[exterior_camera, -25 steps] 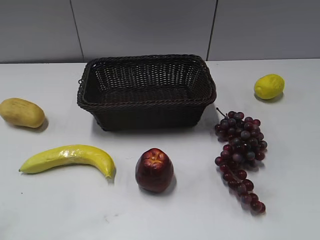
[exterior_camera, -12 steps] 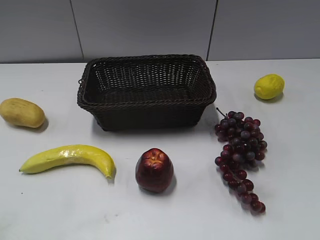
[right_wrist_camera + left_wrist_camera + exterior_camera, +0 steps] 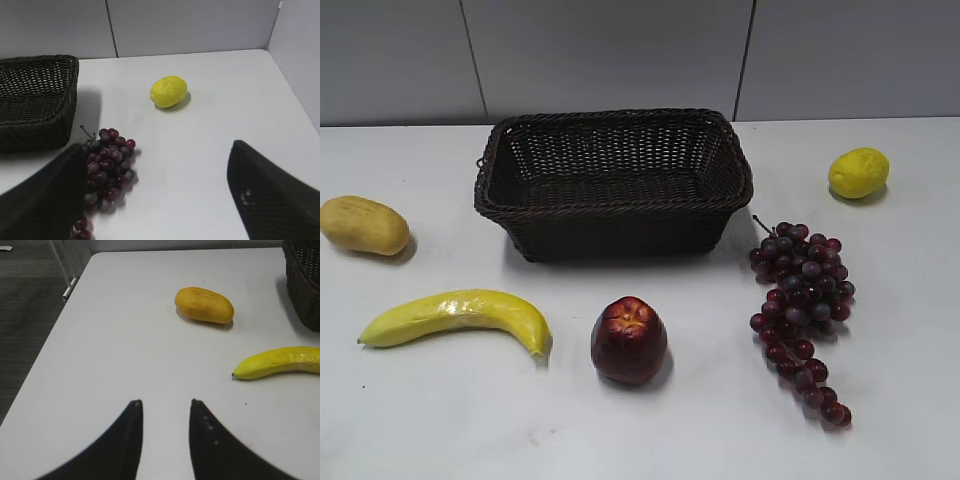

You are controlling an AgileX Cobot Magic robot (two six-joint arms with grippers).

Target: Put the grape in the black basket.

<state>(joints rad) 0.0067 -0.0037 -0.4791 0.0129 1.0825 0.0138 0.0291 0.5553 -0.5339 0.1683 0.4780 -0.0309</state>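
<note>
The grape (image 3: pixel 801 310), a long tapering dark red-purple bunch, lies on the white table right of the black basket (image 3: pixel 613 208), stem toward the basket. It also shows in the right wrist view (image 3: pixel 107 165), partly behind my right gripper's left finger. The basket (image 3: pixel 35 117) is at that view's left. My right gripper (image 3: pixel 157 147) is open wide and empty, with the bunch at its left finger. My left gripper (image 3: pixel 166 402) is open and empty over bare table, the basket's corner (image 3: pixel 305 285) at far right. Neither gripper shows in the exterior view.
A dark red apple (image 3: pixel 629 340) stands in front of the basket. A banana (image 3: pixel 460 315) and a tan potato-like fruit (image 3: pixel 364 225) lie at left. A lemon (image 3: pixel 858 172) lies at back right. The table's left edge (image 3: pixel 55 340) drops to the floor.
</note>
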